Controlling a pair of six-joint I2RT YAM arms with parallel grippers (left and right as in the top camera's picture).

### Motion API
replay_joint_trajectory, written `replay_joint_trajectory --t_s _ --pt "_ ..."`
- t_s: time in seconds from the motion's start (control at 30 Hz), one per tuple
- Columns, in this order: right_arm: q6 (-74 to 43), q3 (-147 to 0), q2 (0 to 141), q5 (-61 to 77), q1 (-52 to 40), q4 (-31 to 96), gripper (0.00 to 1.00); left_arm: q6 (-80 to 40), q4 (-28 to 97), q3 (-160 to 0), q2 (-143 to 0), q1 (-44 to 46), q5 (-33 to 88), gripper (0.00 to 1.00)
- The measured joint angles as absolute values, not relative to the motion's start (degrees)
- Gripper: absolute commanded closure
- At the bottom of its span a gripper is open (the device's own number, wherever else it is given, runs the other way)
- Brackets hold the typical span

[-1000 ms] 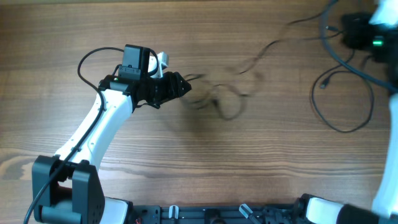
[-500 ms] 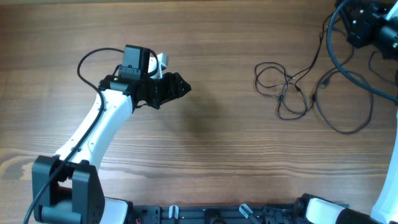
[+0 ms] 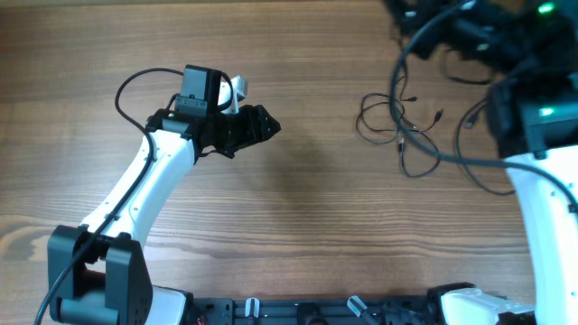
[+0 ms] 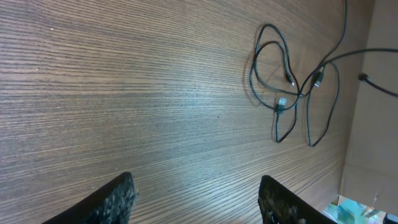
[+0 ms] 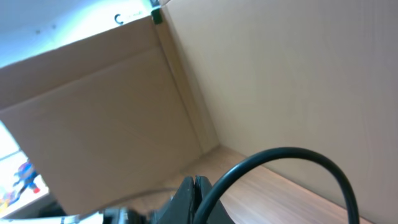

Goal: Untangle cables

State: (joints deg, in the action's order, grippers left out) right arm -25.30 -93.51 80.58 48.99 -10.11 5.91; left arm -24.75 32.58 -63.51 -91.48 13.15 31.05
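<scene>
The cables (image 3: 402, 126) are thin black cords lying in a loose tangle of loops on the wooden table, right of centre. They also show at the top right of the left wrist view (image 4: 283, 81), with small plug ends near the crossing. My left gripper (image 3: 271, 126) is open and empty, well to the left of the tangle, its fingers (image 4: 196, 186) over bare wood. My right gripper (image 3: 405, 13) is at the table's far edge above the tangle, blurred. In the right wrist view its jaws (image 5: 194, 180) are pressed shut; no cord shows between them.
A thick black arm cable (image 3: 470, 162) curves from the right arm over the table beside the tangle and crosses the right wrist view (image 5: 292, 155). Cardboard walls (image 5: 124, 106) stand past the far right edge. The wooden table (image 3: 298, 208) stretches between the arms.
The tangle was dragged from the table's centre to the right, then shifted slightly left and back. My right arm swung left over the far edge. The left arm stayed still.
</scene>
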Motion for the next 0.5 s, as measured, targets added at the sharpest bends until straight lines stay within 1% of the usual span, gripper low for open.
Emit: replay_joint_trajectory --t_s 0.07,0.17,0.27,0.33,0.43,0.5 --pt "-24.6 -93.58 80.58 41.23 -16.34 6.66 0.96 -24.75 32.62 -63.51 -91.48 13.15 31.07 0.35" --pt "-20.84 -95.0 80.58 32.64 -21.21 13.02 0.96 -24.75 32.97 -63.51 -91.48 13.15 31.07 0.35" --pt "-16.49 -95.53 80.58 28.23 -21.76 19.66 0.96 -24.75 33.04 -63.51 -91.48 13.15 30.85 0.36" --pt "-14.37 -95.53 80.58 18.28 -21.23 21.19 0.96 -24.75 33.06 -63.51 -91.48 13.15 30.65 0.36" --pt "-12.8 -95.61 80.58 -2.87 -19.0 25.21 0.96 -24.75 33.04 -63.51 -91.48 13.15 30.63 0.34" --pt "-12.05 -95.74 80.58 -7.42 -18.06 29.02 0.96 -24.77 31.81 -63.48 -91.48 13.52 30.37 0.33"
